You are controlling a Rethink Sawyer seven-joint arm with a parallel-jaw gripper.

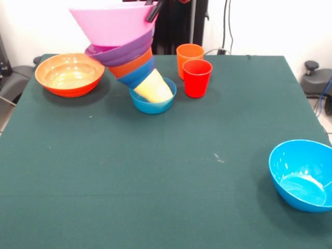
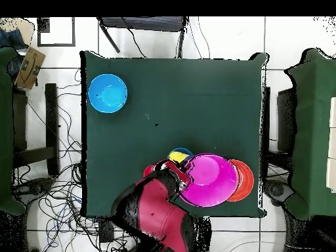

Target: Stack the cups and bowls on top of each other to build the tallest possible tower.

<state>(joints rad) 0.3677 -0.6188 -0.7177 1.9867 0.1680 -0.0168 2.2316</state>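
The tower leans to the left at the back of the table. From the top it is the large pink bowl [image 1: 114, 23], the purple bowl [image 1: 122, 52], a small orange bowl [image 1: 132, 66] and a blue bowl [image 1: 140, 76]. These sit on the tilted yellow cup [image 1: 154, 88], whose foot rests in a small blue bowl [image 1: 153, 106]. My gripper [image 1: 154, 9] is shut on the pink bowl's rim at the right. In the overhead view the gripper [image 2: 178, 172] meets the pink bowl [image 2: 209, 178] at its left edge.
The large orange bowl [image 1: 69, 74] stands left of the tower. The orange cup [image 1: 190, 54] and red cup [image 1: 197, 78] stand upright just right of it. The bright blue bowl [image 1: 303, 175] sits near the front right edge of the green table [image 1: 155, 181].
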